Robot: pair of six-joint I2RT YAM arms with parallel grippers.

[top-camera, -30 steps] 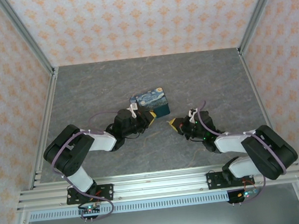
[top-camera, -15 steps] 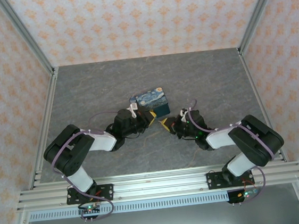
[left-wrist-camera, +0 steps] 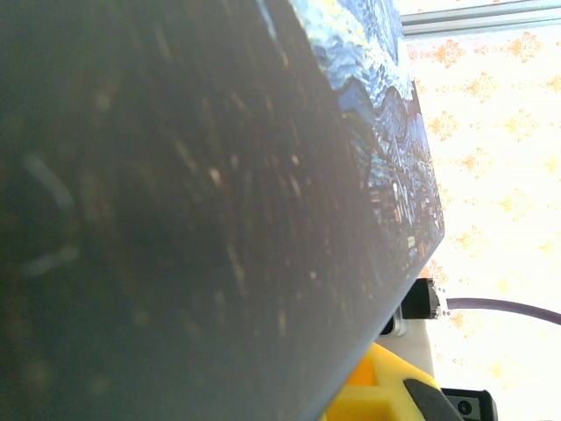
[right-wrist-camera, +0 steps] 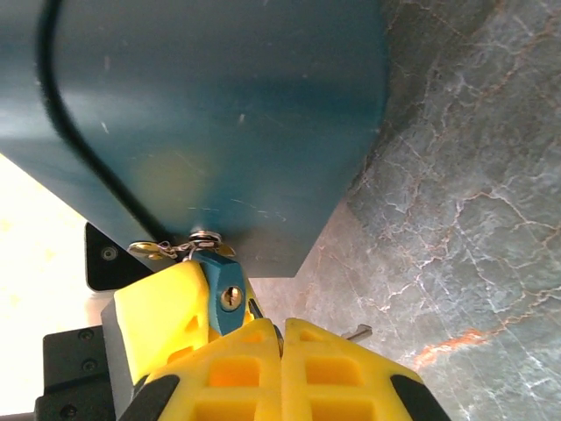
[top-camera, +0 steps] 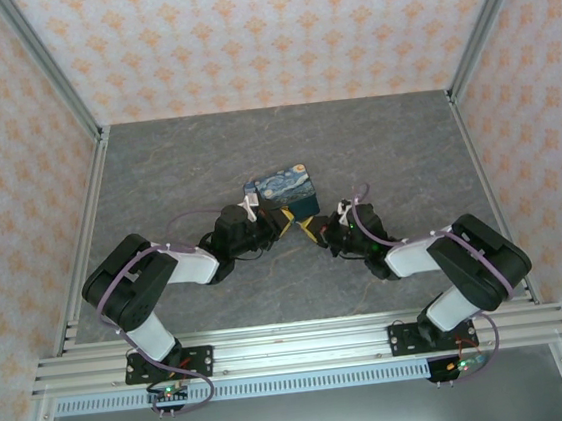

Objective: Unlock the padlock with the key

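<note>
A box [top-camera: 284, 192] painted with a swirling blue and yellow night sky sits near the middle of a grey marbled tabletop [top-camera: 395, 148]. Its painted face points up and a teal edge faces the two robot arms.

The left pincer [top-camera: 282, 218] is closed almost fully on a small teal padlock at the box's near side, probably to steady it.

The right pincer [top-camera: 311, 231] comes in from the right, just beside the left one. Its yellow fingers [right-wrist-camera: 337, 360] are closed together and appear to clamp the blade of a small key [right-wrist-camera: 224, 296]. The teal padlock sits beside them, and a metal ring [right-wrist-camera: 203, 237] touches the box's teal edge. The key is likely held this close so it can be lined up with the brass keyhole that shows in the padlock.

The two pincers crowd the same corner, which leaves little room to turn the key. Open tabletop lies behind the box and to both sides, well away from the patterned walls [top-camera: 262, 31].
</note>
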